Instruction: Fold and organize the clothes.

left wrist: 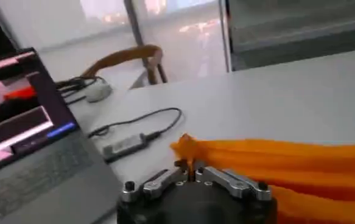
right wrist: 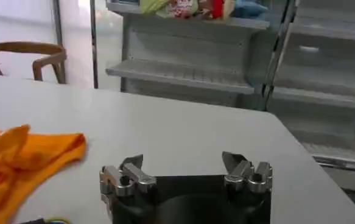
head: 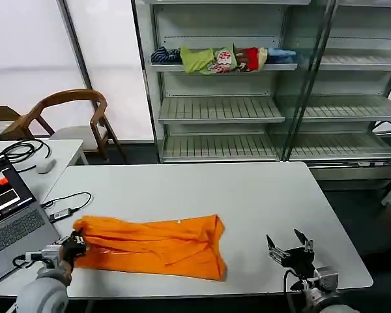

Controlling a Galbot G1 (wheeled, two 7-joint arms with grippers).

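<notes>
You have a white table (head: 202,189) filling the foreground, its near edge visible just above the bottom of the head view, and behind it a metal shelving unit (head: 221,111) whose top runs out of frame. On an upper shelf lies a multicoloured heap of garments (head: 221,59); you cannot separate its pieces. The orange T-shirt (head: 153,246) lies on the near left part of the table, bunched into long folds running left to right, so its sleeves and neckline are hard to pick out and its lettering cannot be seen. To its left sits an open laptop (head: 10,215), cropped by the frame edge, with a black cable and adapter (head: 62,212) between it and the shirt. A wooden chair (head: 68,117) stands far left. Your left gripper (head: 75,246) is at the shirt's left end; in the left wrist view its fingers (left wrist: 162,181) are pressed together on a raised pinch of orange cloth (left wrist: 186,152). Your right gripper (head: 290,244) hovers near the table's near right edge, well apart from the shirt, its jaws spread wide with nothing between them, the bare tabletop (right wrist: 183,140) visible beyond.
</notes>
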